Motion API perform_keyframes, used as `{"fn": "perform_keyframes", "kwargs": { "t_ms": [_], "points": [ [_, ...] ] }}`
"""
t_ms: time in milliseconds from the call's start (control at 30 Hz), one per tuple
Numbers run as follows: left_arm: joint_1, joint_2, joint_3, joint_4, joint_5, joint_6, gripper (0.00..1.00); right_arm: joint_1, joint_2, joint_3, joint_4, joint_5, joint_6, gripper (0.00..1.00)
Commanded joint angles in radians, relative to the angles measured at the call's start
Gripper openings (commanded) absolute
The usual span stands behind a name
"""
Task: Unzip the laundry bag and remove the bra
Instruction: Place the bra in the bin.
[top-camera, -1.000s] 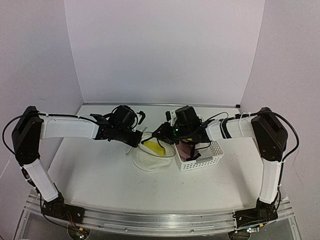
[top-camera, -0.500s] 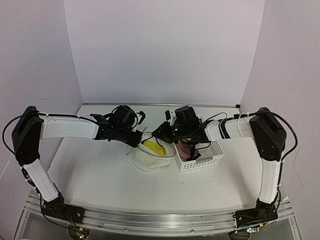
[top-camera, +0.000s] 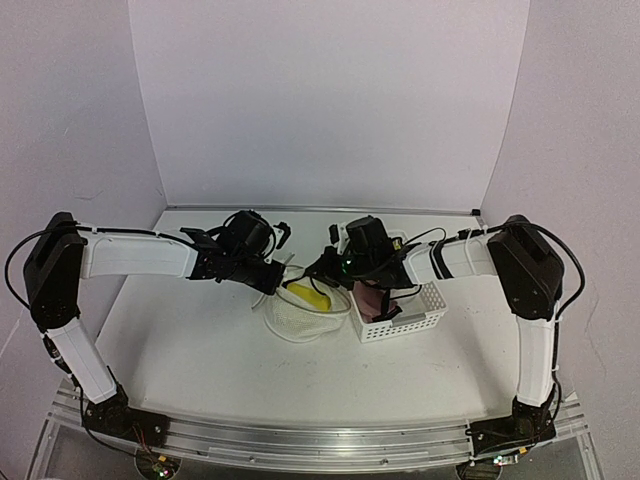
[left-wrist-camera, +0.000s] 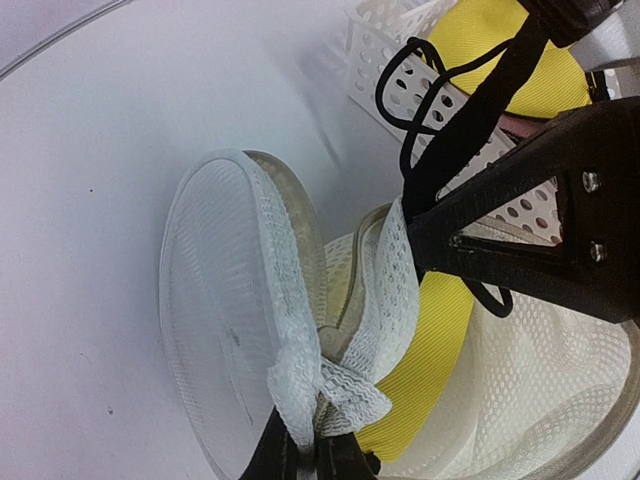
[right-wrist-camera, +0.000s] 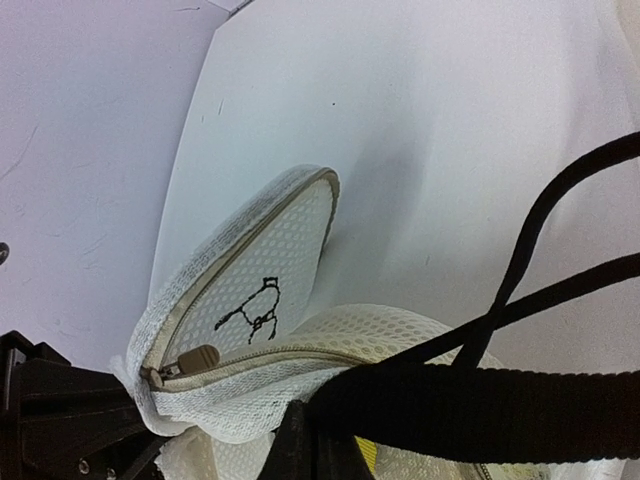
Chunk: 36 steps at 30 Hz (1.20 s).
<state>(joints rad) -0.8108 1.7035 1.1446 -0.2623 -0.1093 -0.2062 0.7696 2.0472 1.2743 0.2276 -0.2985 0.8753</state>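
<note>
My left gripper (left-wrist-camera: 308, 455) is pinched tight on the mesh rim of the laundry bag (left-wrist-camera: 225, 320), whose lid (right-wrist-camera: 265, 270) hangs open. My right gripper (right-wrist-camera: 305, 440) is clamped on a black strap (right-wrist-camera: 480, 410) of the bra (left-wrist-camera: 430, 340), whose yellow cup lies partly inside the bag, between both jaws.

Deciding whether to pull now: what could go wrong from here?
The left gripper pinches only a fold of the white mesh laundry bag; it may slip, letting the bag lift along.
The right gripper holds the yellow padded bra by one black strap; its loops near the white lattice basket may snag.
</note>
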Motion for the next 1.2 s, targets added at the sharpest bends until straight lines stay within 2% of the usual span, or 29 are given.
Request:
{"fn": "perform_keyframes", "kwargs": {
  "t_ms": [0, 433, 700, 1167],
  "points": [
    [0.002, -0.025, 0.000, -0.002, -0.014, -0.001, 0.00, 0.007, -0.029, 0.001, 0.059, 0.026, 0.000, 0.00],
    [0.004, -0.022, -0.002, -0.001, -0.070, -0.039, 0.00, 0.007, -0.193, -0.146, 0.097, 0.074, -0.043, 0.00],
    [0.004, -0.013, 0.011, -0.002, -0.057, -0.039, 0.00, 0.007, -0.314, -0.246, 0.180, 0.114, -0.078, 0.00],
    [0.004, 0.010, 0.020, -0.002, -0.031, -0.026, 0.00, 0.007, -0.462, -0.242, 0.329, 0.048, -0.144, 0.00]
  ]
}}
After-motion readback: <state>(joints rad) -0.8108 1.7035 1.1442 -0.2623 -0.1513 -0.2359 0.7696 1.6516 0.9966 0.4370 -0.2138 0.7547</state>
